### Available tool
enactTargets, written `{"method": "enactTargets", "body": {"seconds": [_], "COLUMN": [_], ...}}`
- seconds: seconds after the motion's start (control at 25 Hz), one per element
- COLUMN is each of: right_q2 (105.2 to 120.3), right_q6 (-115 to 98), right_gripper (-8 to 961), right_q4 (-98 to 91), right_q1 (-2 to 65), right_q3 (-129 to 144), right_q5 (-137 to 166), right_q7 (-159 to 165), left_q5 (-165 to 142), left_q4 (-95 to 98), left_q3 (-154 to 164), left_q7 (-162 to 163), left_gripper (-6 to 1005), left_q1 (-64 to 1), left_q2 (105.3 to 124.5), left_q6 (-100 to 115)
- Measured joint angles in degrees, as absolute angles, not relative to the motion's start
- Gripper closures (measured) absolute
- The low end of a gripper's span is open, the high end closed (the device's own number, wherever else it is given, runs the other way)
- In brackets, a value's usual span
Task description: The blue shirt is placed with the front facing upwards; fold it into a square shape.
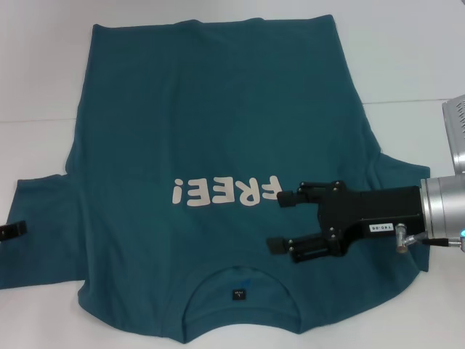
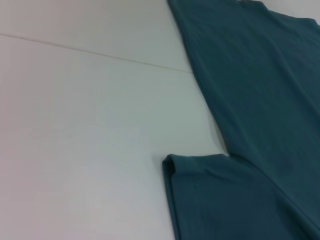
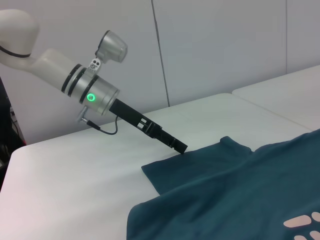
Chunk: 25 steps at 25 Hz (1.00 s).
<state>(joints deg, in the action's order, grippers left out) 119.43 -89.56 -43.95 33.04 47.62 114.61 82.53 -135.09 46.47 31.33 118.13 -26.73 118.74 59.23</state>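
The blue shirt [image 1: 218, 123] lies flat, front up, on the white table [image 1: 36, 87]. Its collar [image 1: 240, 280] and small dark neck label [image 1: 237, 294] are at the near edge, and the cream "FREE!" lettering [image 1: 225, 193] reads upside down. My right gripper [image 1: 282, 220] hovers open over the chest, just right of the lettering, holding nothing. My left gripper [image 1: 13, 230] sits at the outer edge of the left sleeve [image 1: 43, 218]. The right wrist view shows the left gripper [image 3: 179, 148] tip down at the middle of that sleeve's end edge. The left wrist view shows the sleeve [image 2: 210, 200] and the shirt's side [image 2: 260, 100].
Bare white tabletop [image 2: 75, 125] surrounds the shirt on the left and far sides. A seam [image 1: 407, 102] crosses the table. Both sleeves spread outward. A pale wall [image 3: 225, 45] stands behind the table's left side.
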Motion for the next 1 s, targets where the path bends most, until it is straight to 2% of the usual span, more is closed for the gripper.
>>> {"method": "enactTargets", "body": {"seconds": [0.2, 0.52, 0.76, 1.0], "right_q2": [119.36, 119.37, 119.41, 119.43], "right_q6": [-89.6, -89.6, -89.6, -89.6], "right_gripper": [11, 12, 11, 12], "right_q4": [-43.9, -44.4, -44.7, -44.7], "right_q1": [33.1, 33.1, 33.0, 33.0], "right_q3": [47.6, 47.6, 47.9, 47.9], "right_q5": [114.6, 114.6, 114.7, 114.8], "right_q7": [82.5, 82.7, 83.0, 83.1], "left_q5": [-135.1, -135.1, -135.1, -135.0], "left_q4": [46.5, 46.2, 45.4, 43.7], "left_q3": [31.3, 31.2, 31.5, 31.6], "left_q7": [118.3, 118.4, 118.4, 118.1], "left_gripper": [247, 254, 175, 176], "left_q1": [-26.6, -26.6, -26.6, -27.0], "left_q2": [118.74, 118.74, 118.74, 118.49], "left_q6": [59.3, 59.1, 59.3, 59.4]}}
